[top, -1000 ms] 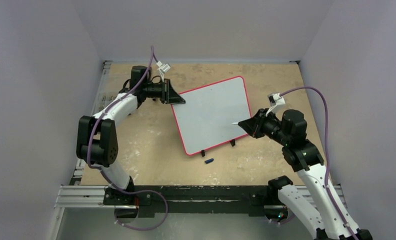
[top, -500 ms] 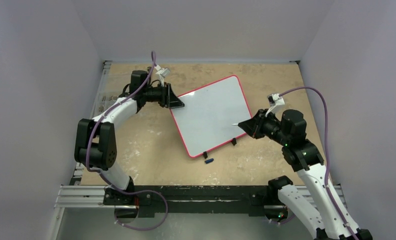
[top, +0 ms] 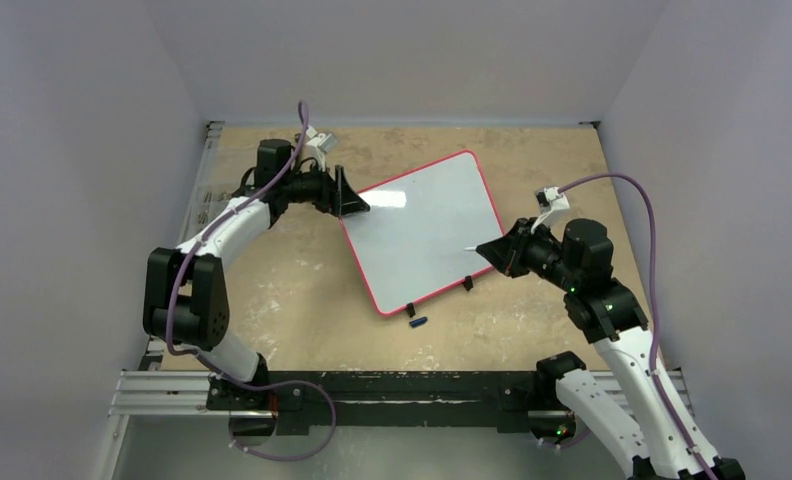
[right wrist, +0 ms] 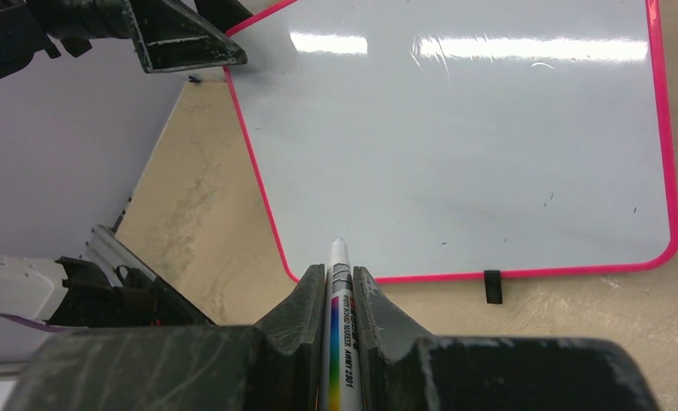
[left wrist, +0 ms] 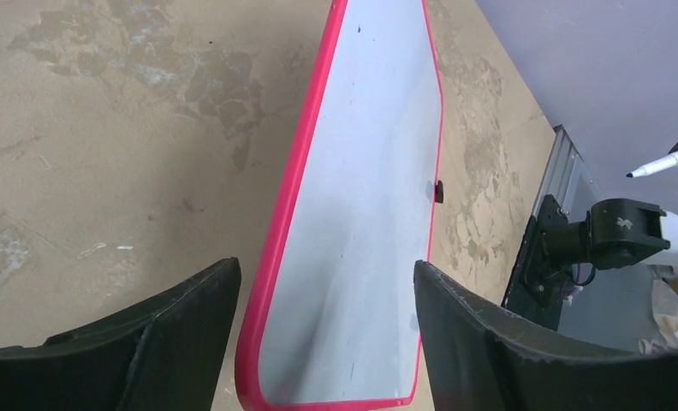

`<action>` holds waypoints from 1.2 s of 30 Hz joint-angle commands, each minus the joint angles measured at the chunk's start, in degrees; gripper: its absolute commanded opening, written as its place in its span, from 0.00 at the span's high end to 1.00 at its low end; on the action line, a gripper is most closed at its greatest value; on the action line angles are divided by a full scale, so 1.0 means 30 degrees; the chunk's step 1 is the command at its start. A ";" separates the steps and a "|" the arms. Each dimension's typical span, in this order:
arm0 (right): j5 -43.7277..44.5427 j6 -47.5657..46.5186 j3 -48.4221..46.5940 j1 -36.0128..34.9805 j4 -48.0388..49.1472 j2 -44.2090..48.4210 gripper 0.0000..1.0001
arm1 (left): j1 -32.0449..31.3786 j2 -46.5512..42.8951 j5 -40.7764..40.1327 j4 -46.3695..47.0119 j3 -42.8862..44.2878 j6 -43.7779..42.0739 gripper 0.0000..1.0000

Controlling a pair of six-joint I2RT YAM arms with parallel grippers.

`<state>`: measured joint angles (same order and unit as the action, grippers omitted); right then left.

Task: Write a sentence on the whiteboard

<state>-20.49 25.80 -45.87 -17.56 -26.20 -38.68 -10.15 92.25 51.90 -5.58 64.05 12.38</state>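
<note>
The whiteboard (top: 422,230) stands tilted on the table, glossy white with a red-pink frame. The sentence is not in view; the surface carries only tiny specks. My left gripper (top: 357,205) stands open at the board's far-left corner. In the left wrist view its jaws (left wrist: 325,265) are spread either side of that corner of the whiteboard (left wrist: 361,188) without touching it. My right gripper (top: 494,250) is shut on a white marker (right wrist: 340,338) with a rainbow stripe. The marker's tip (top: 469,248) points over the board's right edge, above the whiteboard (right wrist: 464,145).
A small blue marker cap (top: 418,322) lies on the table just in front of the board. Two black feet (top: 409,309) stick out of the board's near edge. Grey walls close in the table on three sides.
My left gripper has gone from shut on the board's far-left corner to open. The board has turned a little, its far edge shifting left. The right arm has held still.
</note>
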 commanded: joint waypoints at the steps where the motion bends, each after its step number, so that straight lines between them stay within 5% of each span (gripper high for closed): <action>1: -0.0256 -0.0468 -0.0770 0.0114 0.0149 0.0030 1.00 | 0.0073 -0.1243 -0.0777 -0.0020 0.0323 -0.0730 0.24; 9: -0.0368 -0.0533 -0.0685 0.0112 0.0316 -0.0015 1.00 | 0.0161 -0.0771 -0.1486 -0.3108 0.3781 -0.1680 0.14; 19: -0.0761 -0.0625 -0.0474 0.0115 0.1127 -0.0378 1.00 | -0.0703 0.4821 -0.0747 -1.4071 1.3035 -0.5170 0.32; 24: -0.0683 -0.0737 -0.0470 0.0126 0.1148 -0.0518 1.00 | -0.0842 0.5069 -0.0542 -1.2510 1.2346 -0.3691 0.37; 36: -0.0641 -0.1235 -0.1039 0.0112 0.0124 -0.0573 1.00 | -0.1810 0.7576 0.0037 -1.5370 1.4398 -0.5647 0.50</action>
<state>-22.04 23.83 -46.02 -17.56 -26.09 -40.60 -14.92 114.34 50.83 -49.34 104.07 -1.91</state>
